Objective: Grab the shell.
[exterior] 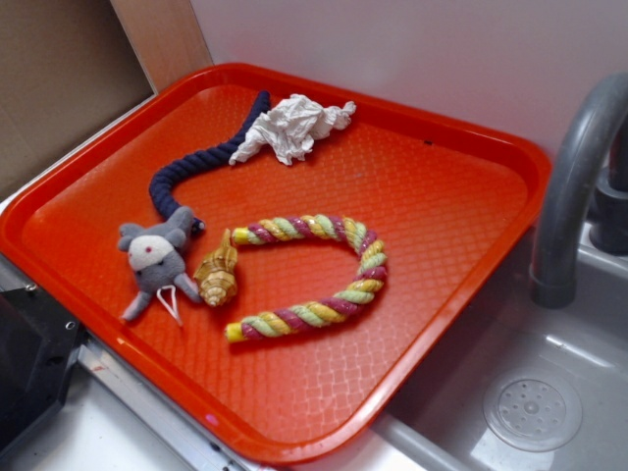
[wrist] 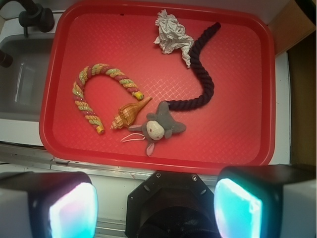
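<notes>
The gripper (wrist: 156, 208) hung high above the near edge of the red tray (wrist: 233, 144), its fingers spread wide and holding nothing; it did not appear in the exterior view. The step in hand was judged to be the approach. The shell (wrist: 130, 113) lay on the tray floor between the grey plush mouse (wrist: 157, 127) and the open ends of the twisted rope (wrist: 101, 94), touching or nearly touching the mouse's ear. A sound grasp would call for a descent centred on the shell's broad ridged body, with the fingers closing across its width rather than along the axis toward the pointed tip. The glossy surface was judged likely to slip under an off-centre pinch. Clearance was tight: one finger would have to enter beside the mouse, the other beside the rope end.

The tray held, from largest to smallest, the dark blue rope (wrist: 205, 74), the twisted rope, the crumpled white tissue (wrist: 171, 34), the mouse and the shell.
</notes>
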Tool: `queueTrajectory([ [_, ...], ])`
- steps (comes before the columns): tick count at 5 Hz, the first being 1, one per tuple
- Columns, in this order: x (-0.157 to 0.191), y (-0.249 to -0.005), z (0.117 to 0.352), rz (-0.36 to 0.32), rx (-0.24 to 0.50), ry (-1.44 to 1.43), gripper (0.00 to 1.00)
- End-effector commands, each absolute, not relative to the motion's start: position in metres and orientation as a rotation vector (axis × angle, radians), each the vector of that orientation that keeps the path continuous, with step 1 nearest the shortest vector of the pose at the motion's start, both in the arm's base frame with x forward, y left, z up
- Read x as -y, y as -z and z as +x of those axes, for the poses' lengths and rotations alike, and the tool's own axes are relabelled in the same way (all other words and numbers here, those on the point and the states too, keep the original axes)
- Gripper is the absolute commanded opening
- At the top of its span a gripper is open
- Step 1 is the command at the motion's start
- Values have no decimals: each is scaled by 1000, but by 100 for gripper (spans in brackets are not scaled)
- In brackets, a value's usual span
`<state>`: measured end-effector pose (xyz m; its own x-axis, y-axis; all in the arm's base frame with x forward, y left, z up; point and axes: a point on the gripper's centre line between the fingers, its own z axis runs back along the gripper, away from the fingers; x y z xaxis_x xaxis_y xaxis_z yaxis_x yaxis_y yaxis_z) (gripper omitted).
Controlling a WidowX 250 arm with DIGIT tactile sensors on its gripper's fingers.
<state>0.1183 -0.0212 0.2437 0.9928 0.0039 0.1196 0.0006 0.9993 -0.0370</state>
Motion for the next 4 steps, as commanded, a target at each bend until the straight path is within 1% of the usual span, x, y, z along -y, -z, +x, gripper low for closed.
queueTrajectory([
  [1, 21, -244, 118, -37, 120, -2, 100],
  [2, 26, -234, 133, -13, 131, -251, 100],
  [3, 31, -221, 151, -4, 170, -500, 100],
  [4, 33, -198, 167, -3, 191, -722, 100],
])
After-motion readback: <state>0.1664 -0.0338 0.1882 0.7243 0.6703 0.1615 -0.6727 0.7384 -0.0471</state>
